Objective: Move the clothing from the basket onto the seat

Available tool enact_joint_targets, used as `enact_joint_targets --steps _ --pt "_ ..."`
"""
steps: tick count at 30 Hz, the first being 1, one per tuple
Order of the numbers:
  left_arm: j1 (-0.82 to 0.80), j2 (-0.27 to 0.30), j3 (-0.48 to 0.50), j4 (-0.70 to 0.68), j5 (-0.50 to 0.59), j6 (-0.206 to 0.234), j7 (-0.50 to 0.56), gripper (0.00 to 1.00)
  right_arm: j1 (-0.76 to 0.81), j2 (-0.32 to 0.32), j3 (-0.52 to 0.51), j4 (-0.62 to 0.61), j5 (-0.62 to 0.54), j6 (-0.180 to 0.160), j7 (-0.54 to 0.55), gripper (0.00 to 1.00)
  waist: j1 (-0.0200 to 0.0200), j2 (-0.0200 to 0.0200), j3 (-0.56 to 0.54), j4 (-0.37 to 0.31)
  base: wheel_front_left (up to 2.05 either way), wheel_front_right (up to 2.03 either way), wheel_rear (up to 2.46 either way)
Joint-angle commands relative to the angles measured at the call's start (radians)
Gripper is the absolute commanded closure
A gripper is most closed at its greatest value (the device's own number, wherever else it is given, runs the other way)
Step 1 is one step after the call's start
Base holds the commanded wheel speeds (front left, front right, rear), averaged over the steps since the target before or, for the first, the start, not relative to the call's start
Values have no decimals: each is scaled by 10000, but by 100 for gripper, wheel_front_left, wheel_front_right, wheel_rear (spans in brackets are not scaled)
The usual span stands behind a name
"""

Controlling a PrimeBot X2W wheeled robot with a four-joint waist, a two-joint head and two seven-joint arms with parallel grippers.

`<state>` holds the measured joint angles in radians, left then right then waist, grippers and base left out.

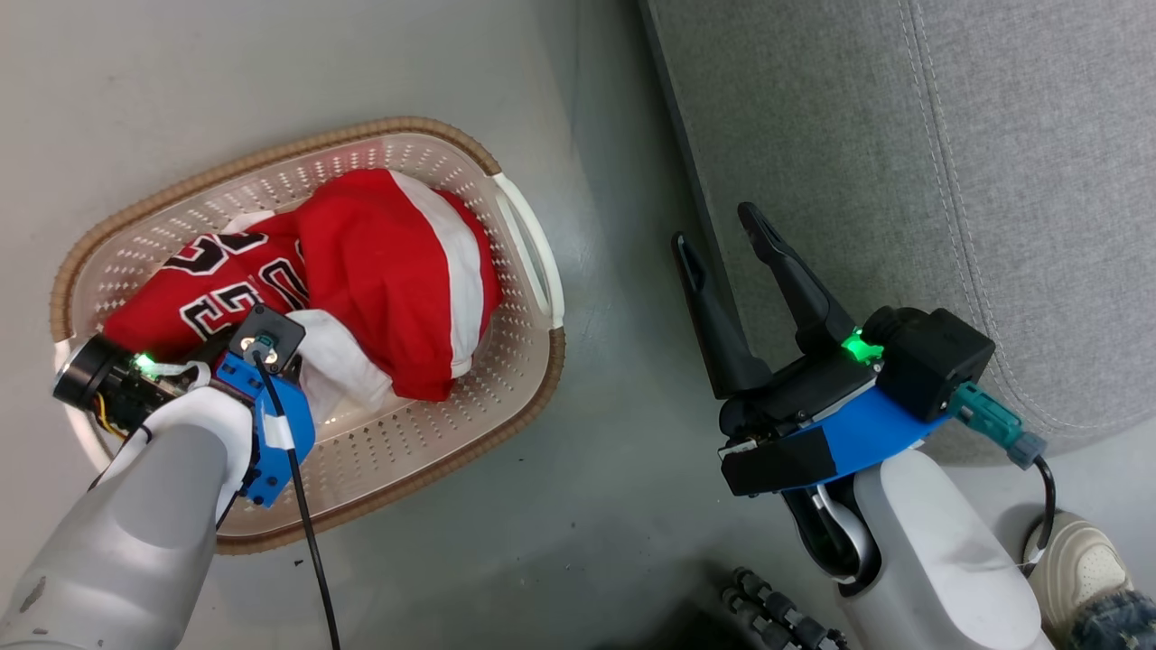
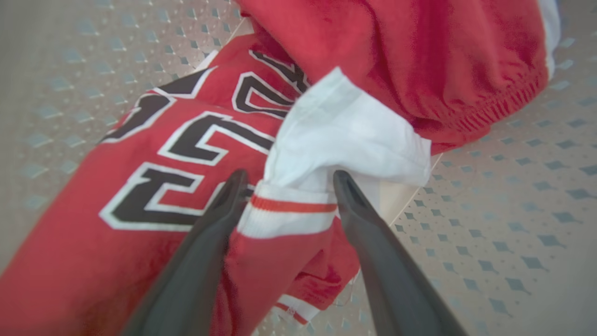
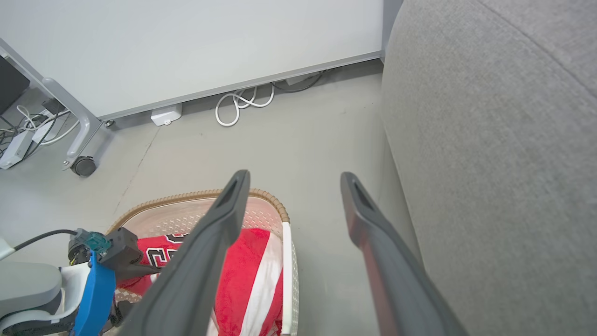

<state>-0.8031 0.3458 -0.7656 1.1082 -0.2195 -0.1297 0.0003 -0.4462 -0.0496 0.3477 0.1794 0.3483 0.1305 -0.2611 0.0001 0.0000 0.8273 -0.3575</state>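
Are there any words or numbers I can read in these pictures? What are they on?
Red jersey in the basket: big black characters edged in white, but folds hide parts of them, so no whole word or number can be read.
Nothing else here has writing to read.

The clothing [image 1: 379, 271] hid most of the basket's [image 1: 554, 354] floor, and the left arm [image 1: 135, 524] covered its near rim. The seat [image 1: 993, 181] ran off the far and right edges. A shoe [image 1: 1079, 560] was cropped near right.

Head view overhead; left wrist close over clothing [image 2: 298, 121]; right wrist higher; basket [image 1: 397, 124] common to all.
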Motion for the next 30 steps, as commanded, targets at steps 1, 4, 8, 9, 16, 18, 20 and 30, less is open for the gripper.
enact_joint_targets --steps 1,4,8,9,16,18,20,30 --pt "-157 23 -85 83 -27 -11 83 0 -102 -16 20 -52 67 4 -55 0 -1 0 47 -45 0 0 0" --pt "-186 25 -143 282 -68 -11 313 29 -97 -16 57 -89 165 4 -54 0 -1 0 112 -120 0 0 0" --pt "-215 17 -218 440 -104 1 464 100 -46 -16 47 -115 201 4 -55 0 -1 0 151 -200 0 0 0" --pt "-232 8 -234 446 -124 1 443 100 -44 -16 29 -120 201 4 -55 0 -1 0 165 -211 0 0 0" --pt "-297 -91 -379 492 -284 -5 373 100 -64 -16 0 -113 229 4 -55 0 -1 0 141 -203 0 0 0" --pt "-310 -116 -421 492 -338 -6 339 100 -85 -16 2 -110 234 4 -55 0 -1 0 120 -183 0 0 0" --pt "-321 -140 -465 480 -372 -7 298 100 -111 -16 -1 -81 228 4 -55 0 -1 0 91 -159 0 0 0" --pt "-135 -540 -706 444 -792 -9 -124 100 -168 -16 -177 173 43 4 -56 0 -1 0 -752 213 0 0 0"
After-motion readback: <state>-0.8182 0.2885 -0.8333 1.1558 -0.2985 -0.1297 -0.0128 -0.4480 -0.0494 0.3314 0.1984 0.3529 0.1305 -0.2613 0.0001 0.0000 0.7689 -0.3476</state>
